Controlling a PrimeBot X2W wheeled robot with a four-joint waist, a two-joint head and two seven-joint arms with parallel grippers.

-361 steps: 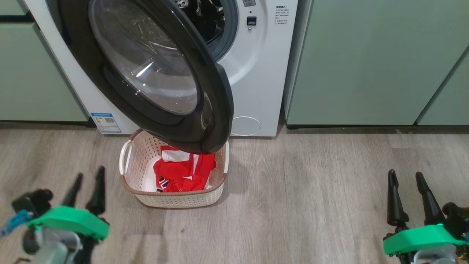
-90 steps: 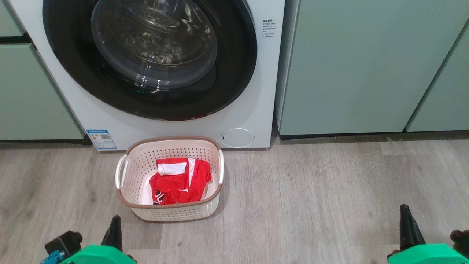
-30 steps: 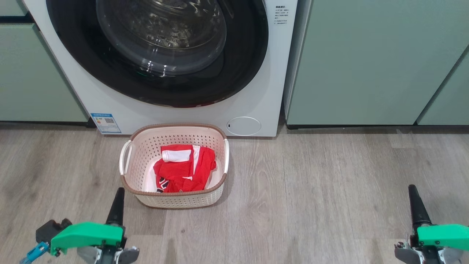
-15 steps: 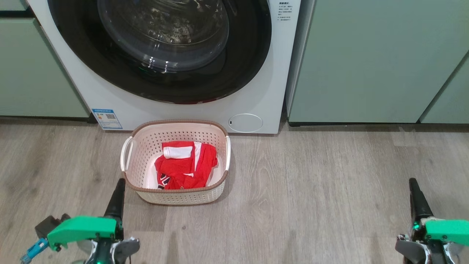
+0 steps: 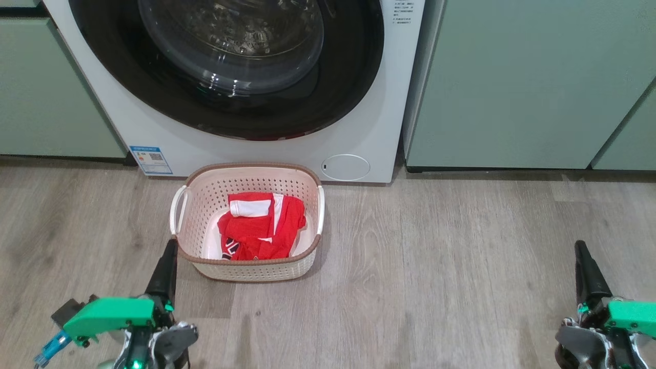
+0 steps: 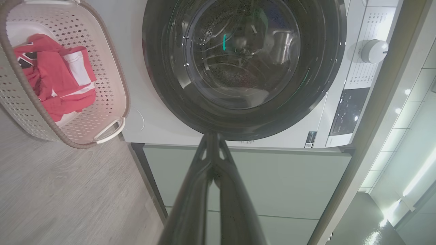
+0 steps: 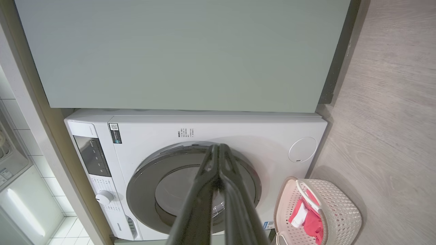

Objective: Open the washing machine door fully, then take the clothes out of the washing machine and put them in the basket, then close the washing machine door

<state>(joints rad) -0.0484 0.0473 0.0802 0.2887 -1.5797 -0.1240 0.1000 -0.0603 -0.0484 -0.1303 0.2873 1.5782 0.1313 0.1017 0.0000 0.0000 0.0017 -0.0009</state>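
Note:
The white washing machine (image 5: 369,133) stands ahead with its door (image 5: 359,77) shut flat against the front, black rim around the clear window. On the floor before it sits the cream basket (image 5: 251,168), with the red clothes (image 5: 261,225) lying inside. My left gripper (image 5: 166,266) is shut and empty, low at the basket's left front corner. Far off at the lower right, my right gripper (image 5: 587,274) is also shut and empty. In the left wrist view, the shut fingertips (image 6: 212,136) point at the door (image 6: 320,68), with the basket (image 6: 112,78) and clothes (image 6: 54,78) alongside. The right wrist view shows the door (image 7: 143,183) and the basket (image 7: 340,211).
Pale green cabinets (image 5: 512,77) flank the washer on both sides. A small round white hatch (image 5: 346,167) and a blue sticker (image 5: 151,160) mark its lower front. Wood-look floor (image 5: 435,266) spreads between the basket and my right gripper. The control knob (image 6: 374,51) sits on the panel.
Twelve seconds ago the door stood open over the basket and both grippers were open; now the door is shut and both grippers are shut. Over the last second the camera shifted slightly.

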